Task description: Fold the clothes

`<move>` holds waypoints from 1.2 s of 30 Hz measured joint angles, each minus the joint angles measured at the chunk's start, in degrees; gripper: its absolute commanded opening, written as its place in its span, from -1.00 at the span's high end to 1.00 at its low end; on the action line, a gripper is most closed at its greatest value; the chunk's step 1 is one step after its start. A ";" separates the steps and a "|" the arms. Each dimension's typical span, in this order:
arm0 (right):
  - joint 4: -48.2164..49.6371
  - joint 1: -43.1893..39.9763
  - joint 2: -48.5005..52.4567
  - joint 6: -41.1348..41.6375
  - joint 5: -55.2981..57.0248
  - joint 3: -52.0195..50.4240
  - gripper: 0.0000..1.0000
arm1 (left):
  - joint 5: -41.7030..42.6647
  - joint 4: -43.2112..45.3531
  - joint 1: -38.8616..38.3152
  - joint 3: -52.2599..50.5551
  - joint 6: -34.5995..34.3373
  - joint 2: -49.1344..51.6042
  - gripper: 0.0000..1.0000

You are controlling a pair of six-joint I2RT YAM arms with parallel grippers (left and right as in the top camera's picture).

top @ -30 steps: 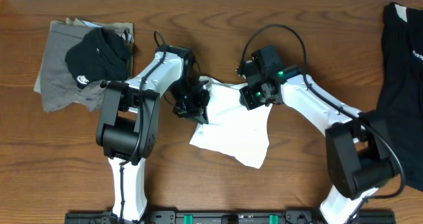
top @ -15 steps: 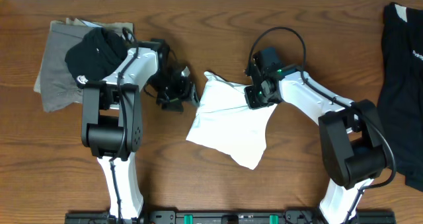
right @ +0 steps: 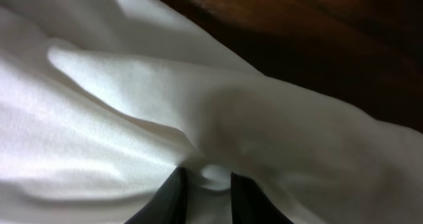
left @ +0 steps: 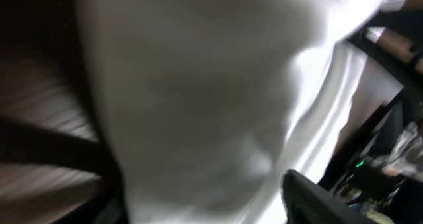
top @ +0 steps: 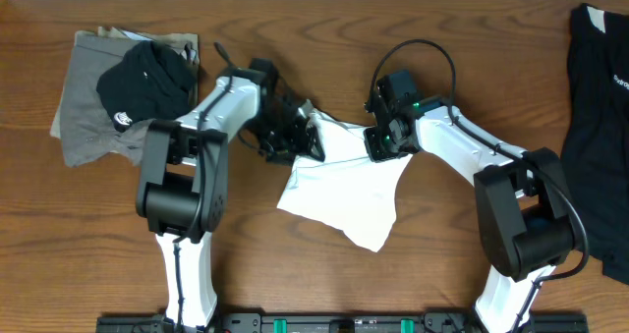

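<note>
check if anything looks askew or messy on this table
In the middle, the white T-shirt lies crooked and lopsided, its top edge bunched. At far left, a black garment sits crumpled atop the grey garment.

We see a white T-shirt lying crumpled in the middle of the tabletop, a loose four-cornered shape with one corner pointing toward the near edge. Its upper edge is bunched and wrinkled, and a fold there sits pinched between the jaws of the right gripper. At the far left a small black garment, with a pale round mark, lies heaped on a flat grey-olive garment. At the right edge we find a larger black garment spread out, partly cut off from view.
</note>
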 measured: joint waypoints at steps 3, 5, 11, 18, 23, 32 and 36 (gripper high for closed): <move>-0.09 -0.07 0.00 -0.02 0.44 0.02 0.57 | 0.98 2.03 -1.79 -1.92 1.86 0.00 0.34; -0.28 -0.15 0.00 -0.04 0.63 0.07 0.62 | 1.05 3.48 -2.62 -2.95 2.58 0.02 0.76; -3.85 -0.61 -0.50 -0.72 1.36 0.63 0.67 | 1.60 2.54 -3.08 -3.21 3.28 0.04 0.88; -6.01 -1.51 -12.07 -3.41 3.32 1.51 0.59 | 4.50 -3.41 0.79 2.40 3.87 -0.37 0.88; -4.35 -1.73 -23.93 -3.78 3.80 5.55 0.60 | 6.97 -3.69 7.61 11.04 4.44 -4.46 0.88; -5.84 -1.73 -29.07 -2.45 3.82 6.21 0.66 | 7.56 2.03 26.60 27.23 4.17 -11.76 0.88; -6.23 -1.73 -29.05 -1.51 3.72 6.21 0.70 | 6.25 3.80 35.56 27.34 4.20 -10.82 0.87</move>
